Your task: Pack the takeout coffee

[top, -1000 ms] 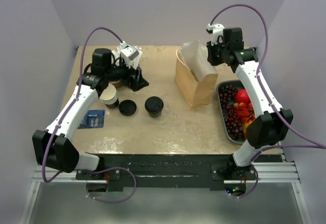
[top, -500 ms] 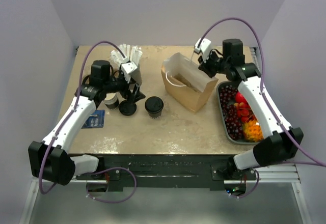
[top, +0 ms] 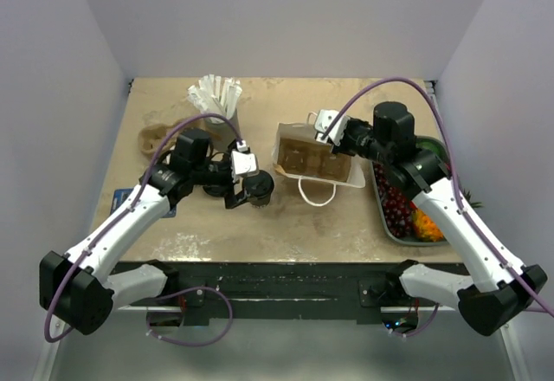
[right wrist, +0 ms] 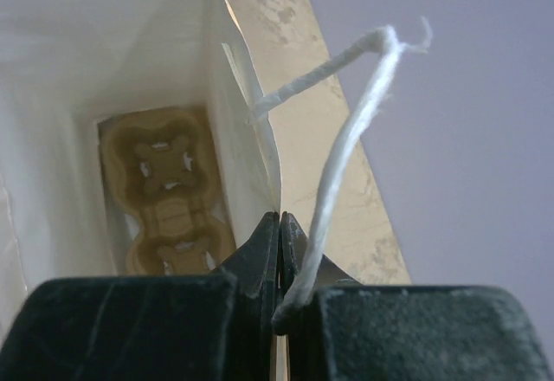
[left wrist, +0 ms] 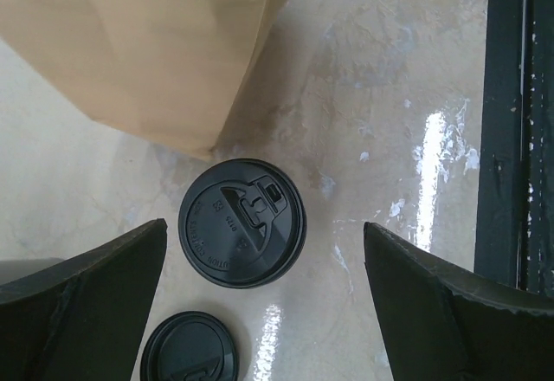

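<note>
Standing widest of all, the worktop [top: 286, 225] carries a brown paper bag [top: 316, 160], and every place below is given from that bag. Its mouth is turned up towards the top camera. Its far rim is clamped between the closed jaws of the right gripper [right wrist: 279, 225]. A moulded cup carrier [right wrist: 169, 190] is seen on the bag's floor. The takeout coffee [left wrist: 242, 222] is found upright on the worktop just left of the bag, close to its corner but apart from it. The left gripper [left wrist: 264, 225] is spread wide, one finger on each side of the cup with a clear gap at both, so nothing is grasped.

The cup is judged light, though whether it is filled cannot be told. Its paper wall is probably thin and would buckle under a hard squeeze. The smooth plastic lid is likely slippery and could pop off if used as a handle. Hold is best taken on the paper wall just under the lid, where the rim stiffens it, and the cup should be kept upright.

It is small, round and dark. From above little more than its black lid is shown, with raised lettering and a sip tab. The side print cannot be made out. A loose black lid [left wrist: 189, 352] lies just beyond the cup, farther from the bag.
</note>
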Available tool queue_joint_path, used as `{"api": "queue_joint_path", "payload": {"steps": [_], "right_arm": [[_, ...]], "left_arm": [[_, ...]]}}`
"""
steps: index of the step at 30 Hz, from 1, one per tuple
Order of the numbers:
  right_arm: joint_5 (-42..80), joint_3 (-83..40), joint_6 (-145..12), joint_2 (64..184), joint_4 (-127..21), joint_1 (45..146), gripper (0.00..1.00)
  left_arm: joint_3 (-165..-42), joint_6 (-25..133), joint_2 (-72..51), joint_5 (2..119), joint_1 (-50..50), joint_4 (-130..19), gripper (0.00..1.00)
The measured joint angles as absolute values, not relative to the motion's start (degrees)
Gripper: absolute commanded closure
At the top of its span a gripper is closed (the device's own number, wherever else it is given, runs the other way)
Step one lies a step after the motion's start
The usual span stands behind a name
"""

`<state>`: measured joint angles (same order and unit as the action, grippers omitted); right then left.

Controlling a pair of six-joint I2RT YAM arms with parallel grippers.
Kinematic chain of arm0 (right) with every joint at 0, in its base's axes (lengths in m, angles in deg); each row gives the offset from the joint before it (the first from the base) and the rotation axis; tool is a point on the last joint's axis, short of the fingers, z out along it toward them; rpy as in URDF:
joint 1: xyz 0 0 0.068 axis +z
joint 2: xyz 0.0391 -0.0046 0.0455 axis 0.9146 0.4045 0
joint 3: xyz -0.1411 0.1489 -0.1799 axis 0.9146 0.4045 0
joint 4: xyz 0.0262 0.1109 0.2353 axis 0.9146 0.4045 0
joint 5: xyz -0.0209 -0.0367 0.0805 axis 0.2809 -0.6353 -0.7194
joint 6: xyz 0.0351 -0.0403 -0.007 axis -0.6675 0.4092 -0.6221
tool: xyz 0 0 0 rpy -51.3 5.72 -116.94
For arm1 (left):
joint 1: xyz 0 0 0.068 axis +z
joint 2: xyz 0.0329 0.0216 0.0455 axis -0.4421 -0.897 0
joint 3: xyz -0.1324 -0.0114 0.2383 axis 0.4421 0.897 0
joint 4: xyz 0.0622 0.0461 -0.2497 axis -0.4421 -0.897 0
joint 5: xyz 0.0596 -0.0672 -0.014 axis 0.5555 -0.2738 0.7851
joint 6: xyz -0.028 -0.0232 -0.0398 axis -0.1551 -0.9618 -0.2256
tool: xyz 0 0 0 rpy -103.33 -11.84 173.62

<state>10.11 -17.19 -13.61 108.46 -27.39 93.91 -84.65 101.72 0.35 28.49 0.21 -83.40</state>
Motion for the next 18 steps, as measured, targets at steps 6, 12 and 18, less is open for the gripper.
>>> {"api": "queue_joint_path", "payload": {"steps": [6,12,18], "right_arm": [[13.8,-13.9,-11.6,105.3,-29.9,97.9,1.0],[16.8,-7.2,-9.4,100.8,-30.2,101.4,1.0],[19.3,-6.2,-10.1,100.4,-30.2,101.8,1.0]], "left_arm": [[-83.3,101.5,-2.2,31.3,-0.9,-82.1,0.0],[-81.4,101.5,-2.5,33.3,-0.9,-81.5,0.0],[-81.1,101.0,-4.3,33.5,-1.0,-80.6,0.0]]}}
